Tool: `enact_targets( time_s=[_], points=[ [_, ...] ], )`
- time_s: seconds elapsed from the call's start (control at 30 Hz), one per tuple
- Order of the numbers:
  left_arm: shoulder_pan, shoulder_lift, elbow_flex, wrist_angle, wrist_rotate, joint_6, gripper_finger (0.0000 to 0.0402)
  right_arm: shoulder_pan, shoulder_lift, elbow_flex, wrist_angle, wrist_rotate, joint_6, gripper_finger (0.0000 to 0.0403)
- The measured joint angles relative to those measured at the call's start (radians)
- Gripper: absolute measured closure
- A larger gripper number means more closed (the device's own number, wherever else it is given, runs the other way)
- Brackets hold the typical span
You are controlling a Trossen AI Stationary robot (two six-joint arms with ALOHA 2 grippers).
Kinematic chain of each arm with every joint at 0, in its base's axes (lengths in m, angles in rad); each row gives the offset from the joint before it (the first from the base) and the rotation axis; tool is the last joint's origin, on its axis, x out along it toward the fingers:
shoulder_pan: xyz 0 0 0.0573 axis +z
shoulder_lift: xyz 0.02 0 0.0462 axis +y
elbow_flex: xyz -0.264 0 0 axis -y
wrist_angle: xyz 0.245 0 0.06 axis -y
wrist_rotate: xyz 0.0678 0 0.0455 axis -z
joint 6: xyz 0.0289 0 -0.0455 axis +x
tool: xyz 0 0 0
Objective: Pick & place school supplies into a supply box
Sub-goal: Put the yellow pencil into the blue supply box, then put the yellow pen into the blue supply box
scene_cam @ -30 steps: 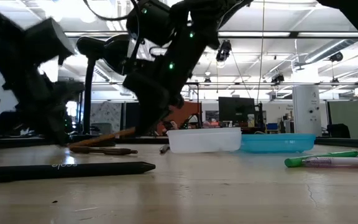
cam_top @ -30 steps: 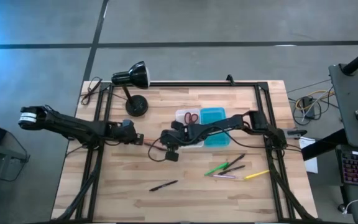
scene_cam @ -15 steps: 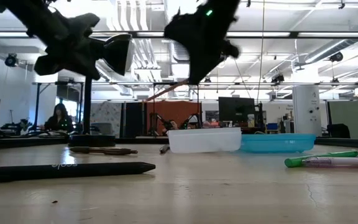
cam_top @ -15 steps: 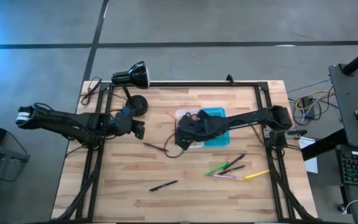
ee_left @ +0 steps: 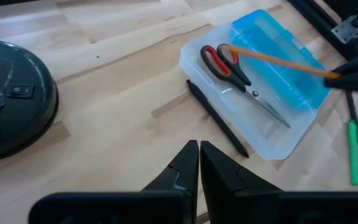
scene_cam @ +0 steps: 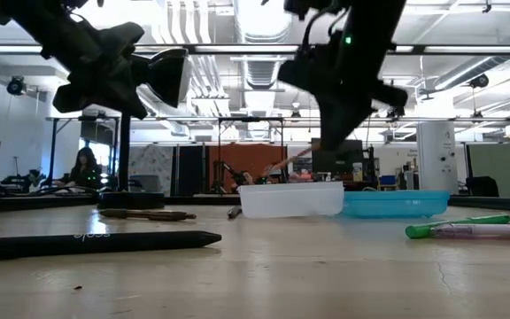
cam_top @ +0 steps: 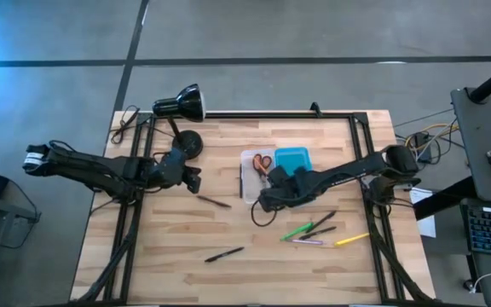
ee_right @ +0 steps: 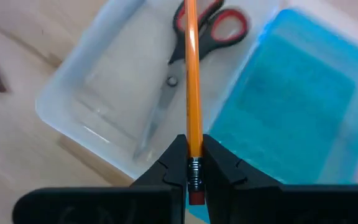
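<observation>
Now the right pincer point(ee_right: 188, 163), clamped on the orange pencil point(ee_right: 190, 74), hovers above the supply box point(ee_right: 92, 99), pencil lengthwise along the clear half holding the scissors point(ee_right: 188, 43).

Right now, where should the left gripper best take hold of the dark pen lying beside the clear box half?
Mid-shaft, from straight above, with the fingers across it: the dark pen lies flat and thin, with its whole length close to the clear box half.
</observation>
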Motion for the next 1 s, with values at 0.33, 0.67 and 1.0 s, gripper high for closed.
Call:
enact_targets(
  time_s=[0.33,0.67,1.0],
  points=[
    [-0.035,0.002,-0.001,0.019,0.027,-0.026,0.0401,-0.066,0.001,-0.105,0.213,-0.043,-0.144,0.0367],
    [-0.056,0.002,-0.001,0.019,0.027,-0.04,0.0401,-0.07,-0.001,-0.103,0.239,-0.122,-0.215,0.0265],
    [-0.104,0.002,-0.043,0.07,0.094,0.035,0.0401,0.014,-0.067,-0.103,0.182,-0.192,-0.543,0.0207]
  ],
)
